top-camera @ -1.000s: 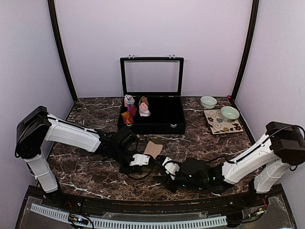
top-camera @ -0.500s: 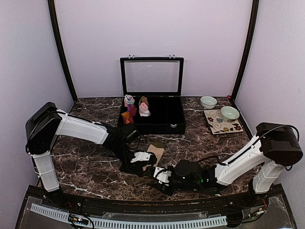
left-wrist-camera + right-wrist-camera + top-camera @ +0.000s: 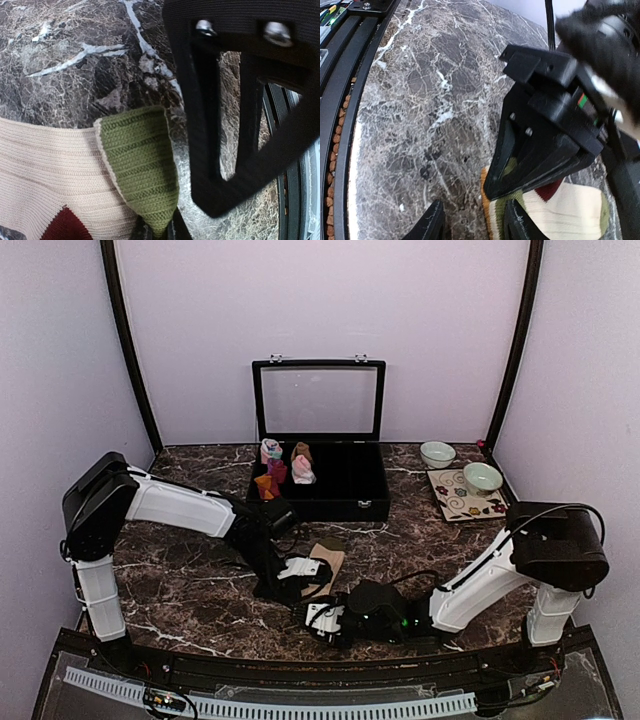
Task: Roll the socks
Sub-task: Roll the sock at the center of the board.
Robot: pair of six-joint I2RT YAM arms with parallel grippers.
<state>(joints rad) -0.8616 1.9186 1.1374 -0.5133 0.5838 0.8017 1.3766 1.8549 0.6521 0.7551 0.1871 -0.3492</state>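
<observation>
left hand [image 3: 300, 570] is shut on the striped sock's [image 3: 327, 558] olive toe [image 3: 140, 165]; sock runs near-far, right hand [image 3: 476, 222] half-open, empty, at its near end.

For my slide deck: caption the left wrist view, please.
Left gripper pinches the olive toe of a cream ribbed knit sock; dark marble table behind.

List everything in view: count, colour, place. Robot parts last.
table: one, dark brown marble, under everything
case: one, black, glass lid up, back centre
rolled bundles: about five, pink, brown, magenta, orange, in the case's left end
mat: one, cream with flowers, back right
bowls: two, pale green, back right; one on the mat, one beside it
sock: one seen, tan with olive toe, front centre
left hand: one, black, shut on the sock's olive toe
right hand: one, black, open, near the sock's front side
</observation>
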